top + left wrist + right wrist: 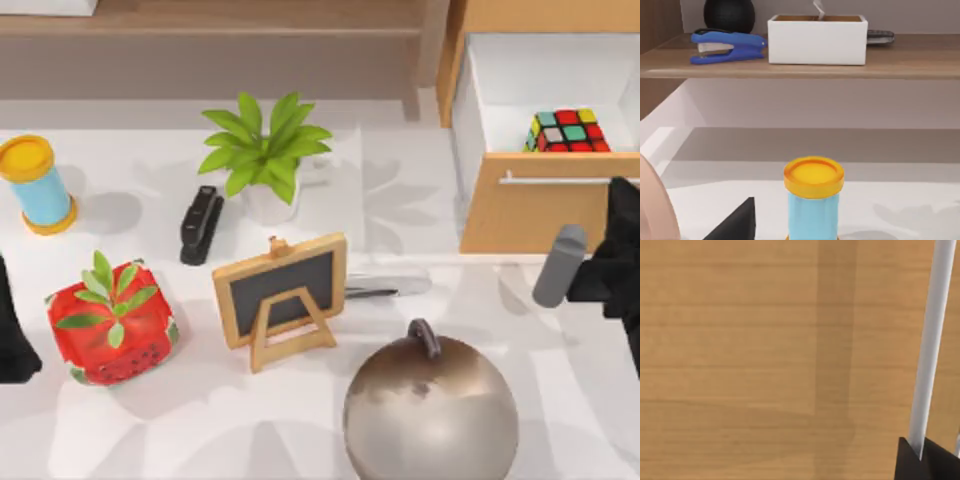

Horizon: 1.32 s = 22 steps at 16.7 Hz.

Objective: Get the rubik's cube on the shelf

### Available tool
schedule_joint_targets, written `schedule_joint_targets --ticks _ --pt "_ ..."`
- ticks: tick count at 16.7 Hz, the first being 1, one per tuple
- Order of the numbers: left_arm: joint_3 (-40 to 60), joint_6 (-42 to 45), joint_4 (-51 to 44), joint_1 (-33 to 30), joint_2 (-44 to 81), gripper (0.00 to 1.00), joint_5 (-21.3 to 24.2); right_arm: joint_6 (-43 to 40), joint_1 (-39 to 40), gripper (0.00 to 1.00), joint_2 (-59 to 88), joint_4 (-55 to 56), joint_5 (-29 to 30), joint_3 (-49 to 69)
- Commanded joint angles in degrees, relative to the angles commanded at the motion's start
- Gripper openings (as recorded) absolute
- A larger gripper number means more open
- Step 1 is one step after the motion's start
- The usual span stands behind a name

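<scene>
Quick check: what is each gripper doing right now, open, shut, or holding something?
Left gripper: parked at the table's left edge; fingers cannot be told.
Right gripper: at the drawer front by its silver handle; grip cannot be told.

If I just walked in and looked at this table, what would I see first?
Probably the big shiny metal lid at the front of the table, with the little chalkboard easel just behind it. Next, the bright red watermelon-patterned box at the left. Then the colourful rubik's cube inside the open drawer at the right, with the right pincer close by.
</scene>
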Motion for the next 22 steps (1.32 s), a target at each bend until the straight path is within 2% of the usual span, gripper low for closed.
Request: schedule_joint_targets --ticks 12,22 --pt "0.0 0.0 0.0 0.0 0.0 1.00 0.0 0.0 0.0 0.98 0.0 0.0 0.0 0.0" --pt "0.0 0.0 0.0 0.0 0.0 1.00 0.0 0.0 0.1 1.00 0.0 0.2 0.1 -0.1"
